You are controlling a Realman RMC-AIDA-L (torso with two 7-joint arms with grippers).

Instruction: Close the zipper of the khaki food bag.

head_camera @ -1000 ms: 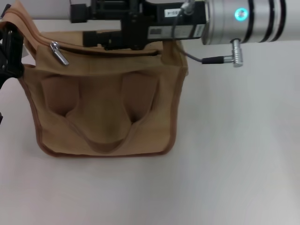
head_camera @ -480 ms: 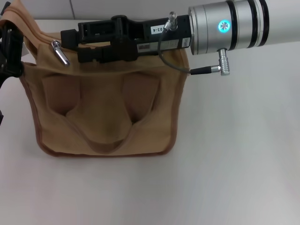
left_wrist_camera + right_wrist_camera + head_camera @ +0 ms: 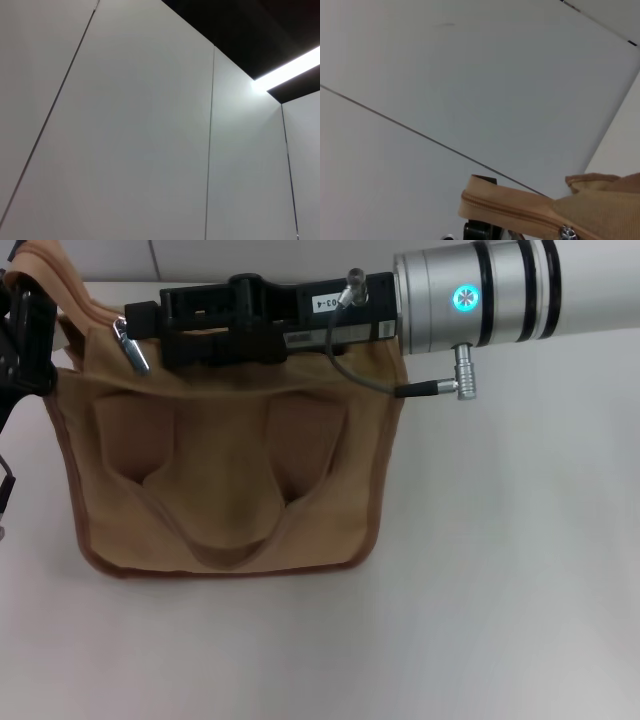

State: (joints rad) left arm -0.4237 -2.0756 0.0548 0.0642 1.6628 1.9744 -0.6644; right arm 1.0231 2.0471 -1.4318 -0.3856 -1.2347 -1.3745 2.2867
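White table (image 3: 500, 590) — bag (image 3: 225, 480) at left edge

A: How's the light in the head view?

B: Bright and even, from overhead. The white table (image 3: 500, 590) is washed pale, and the bag (image 3: 225, 475) throws only a faint shadow along its lower edge.

A: Any glare?

B: A ceiling light strip (image 3: 285, 75) blooms white in the left wrist view against dark ceiling. In the right wrist view the bag's zipper edge (image 3: 510, 210) looks slightly soft.
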